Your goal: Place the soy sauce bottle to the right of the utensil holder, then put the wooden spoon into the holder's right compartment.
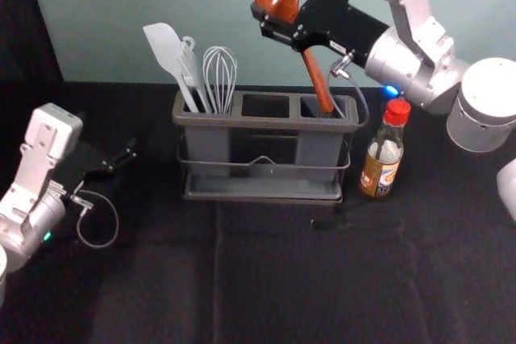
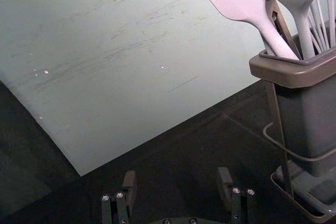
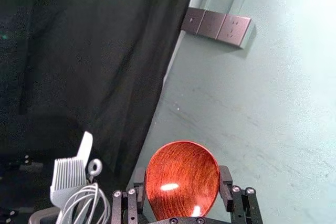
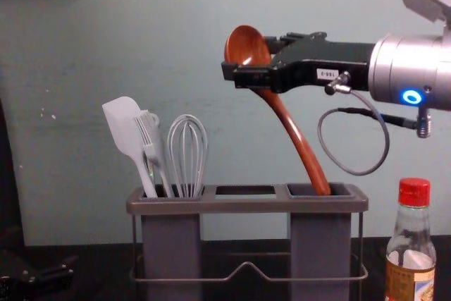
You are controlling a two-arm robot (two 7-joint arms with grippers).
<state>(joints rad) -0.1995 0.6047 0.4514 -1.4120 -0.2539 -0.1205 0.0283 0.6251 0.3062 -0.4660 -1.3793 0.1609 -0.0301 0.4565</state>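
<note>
Since the wooden spoon (image 4: 299, 142) should be light, stiff and slick, its bowl (image 4: 244, 37) suits the right gripper (image 4: 248, 56), jaws clasping it, handle end at the utensil holder (image 4: 243, 206)'s right compartment (image 4: 320, 244); soy sauce bottle (image 4: 411, 244) stands right. Left gripper (image 2: 177, 178), left: jaws wide.

Long-handled reddish-brown wooden spoon (image 4: 282, 114): glossy, smooth, grain visible, bright highlights in bowl. Grey rectangular plastic-looking utensil holder (image 4: 246, 206): matt, smooth; thin bent rail (image 4: 246, 264) metal-looking. Pale grey flat-bladed spatula (image 4: 121, 125): smooth, matt, rubber-like. Clear glass-looking bottle (image 4: 413, 228): shiny; red cap (image 4: 414, 192) smooth plastic-looking, label paper-like. Black tablecloth (image 1: 282, 279): matt fabric, creased. Pale grey-green wall (image 1: 97, 30): mostly smooth, scuffed. Black right gripper (image 4: 248, 56), black left gripper (image 1: 121, 159): matt, screws metallic.
</note>
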